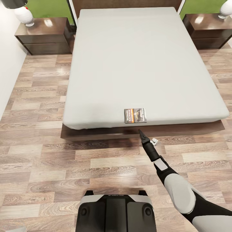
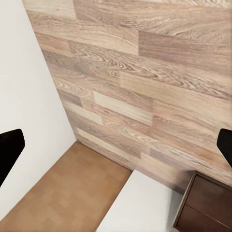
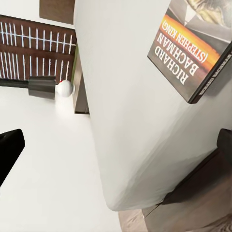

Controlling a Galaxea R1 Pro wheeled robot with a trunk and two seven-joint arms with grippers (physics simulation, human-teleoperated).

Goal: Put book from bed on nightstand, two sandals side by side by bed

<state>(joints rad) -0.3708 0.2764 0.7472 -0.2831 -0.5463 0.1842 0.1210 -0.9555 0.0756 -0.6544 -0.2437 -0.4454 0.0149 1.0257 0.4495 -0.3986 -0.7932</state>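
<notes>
The book [image 1: 135, 115], a thin dark paperback with an orange band and "RICHARD" lettering, lies flat on the bed [image 1: 135, 58] near the mattress's foot edge. My right gripper [image 1: 141, 133] reaches in from the lower right and hovers just short of the bed's dark frame, pointing at the book. In the right wrist view the book [image 3: 193, 53] lies ahead of the right gripper [image 3: 116, 150], whose fingers stand wide open and empty. My left gripper [image 2: 116, 145] is open over the plank floor. One nightstand [image 1: 43, 35] stands left of the headboard, another nightstand [image 1: 209, 30] right. The sandals are out of view.
Each nightstand carries a white lamp [image 1: 25, 14]. A white wall [image 1: 8, 64] runs along the left. Wood-plank floor [image 1: 42, 154] surrounds the bed. My base [image 1: 116, 209] sits at the foot of the bed. A dark wooden cabinet corner [image 2: 203, 208] shows in the left wrist view.
</notes>
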